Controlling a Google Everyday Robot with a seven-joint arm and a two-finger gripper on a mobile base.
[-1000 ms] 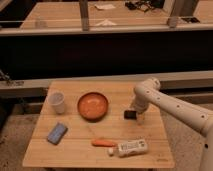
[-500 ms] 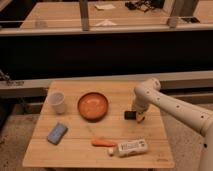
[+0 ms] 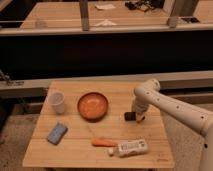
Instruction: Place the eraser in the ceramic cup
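The black eraser (image 3: 130, 116) lies on the wooden table (image 3: 75, 152), right of the orange bowl. My gripper (image 3: 137, 117) is down at the eraser, right beside or over its right end. The white ceramic cup (image 3: 57, 102) stands upright near the table's back left corner, far from the gripper. The white arm (image 3: 170, 105) reaches in from the right.
An orange bowl (image 3: 93, 105) sits mid-table between cup and eraser. A blue pad (image 3: 57, 133) lies front left. An orange carrot-like item (image 3: 103, 143) and a white packet (image 3: 132, 147) lie near the front edge. A dark barrier and counter stand behind the table.
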